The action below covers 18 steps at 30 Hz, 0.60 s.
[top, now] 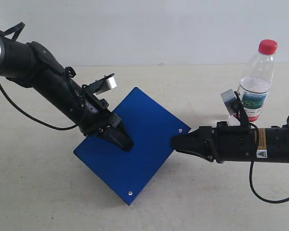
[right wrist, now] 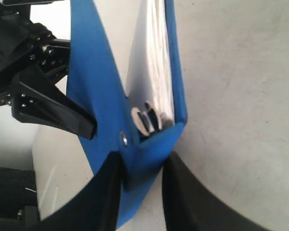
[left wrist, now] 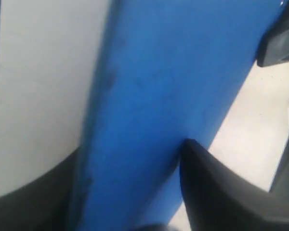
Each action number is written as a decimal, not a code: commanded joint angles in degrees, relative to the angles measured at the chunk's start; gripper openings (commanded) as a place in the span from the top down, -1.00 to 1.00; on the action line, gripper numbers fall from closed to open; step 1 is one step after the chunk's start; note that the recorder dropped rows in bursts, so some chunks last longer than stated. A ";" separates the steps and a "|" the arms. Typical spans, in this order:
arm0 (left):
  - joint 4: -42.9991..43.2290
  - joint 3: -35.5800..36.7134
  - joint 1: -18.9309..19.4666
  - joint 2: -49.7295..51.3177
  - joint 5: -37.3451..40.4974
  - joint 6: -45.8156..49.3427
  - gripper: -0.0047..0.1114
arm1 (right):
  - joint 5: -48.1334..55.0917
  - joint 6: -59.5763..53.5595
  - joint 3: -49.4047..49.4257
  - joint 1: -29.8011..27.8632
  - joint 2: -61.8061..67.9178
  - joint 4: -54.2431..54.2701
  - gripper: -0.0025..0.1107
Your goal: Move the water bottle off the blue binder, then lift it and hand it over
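The blue binder (top: 147, 127) is between both grippers, its cover facing up. My left gripper (top: 119, 137) is part open at its left edge; in the left wrist view the blue cover (left wrist: 173, 72) fills the gap between the black fingers (left wrist: 216, 192). My right gripper (top: 176, 143) is shut on the binder's right corner, at the spine. In the right wrist view the blue binder (right wrist: 94, 82) gapes slightly, showing white pages (right wrist: 159, 62) and a silver rivet (right wrist: 124, 138). The water bottle (top: 255, 89) stands upright on the table behind the right arm, off the binder.
The pale table (top: 48, 192) stretches around the binder. A black cable (top: 267, 197) loops under the right arm, and another cable (top: 24, 113) hangs below the left arm. A plain white wall (top: 144, 29) closes the back.
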 commanded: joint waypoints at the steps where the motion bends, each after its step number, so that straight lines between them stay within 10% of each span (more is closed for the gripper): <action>1: 1.39 0.38 -0.30 1.01 -10.54 0.23 0.04 | -4.22 -1.78 -0.17 -0.01 -0.45 -1.13 0.96; 8: -0.69 0.38 -0.30 1.01 -14.00 0.37 -0.47 | -4.22 -2.29 -0.17 -0.01 -0.45 -1.35 0.96; 18: -4.24 0.38 -0.30 -0.55 -24.50 3.42 -0.47 | -4.22 -2.29 -0.17 -0.01 -0.45 -1.63 0.96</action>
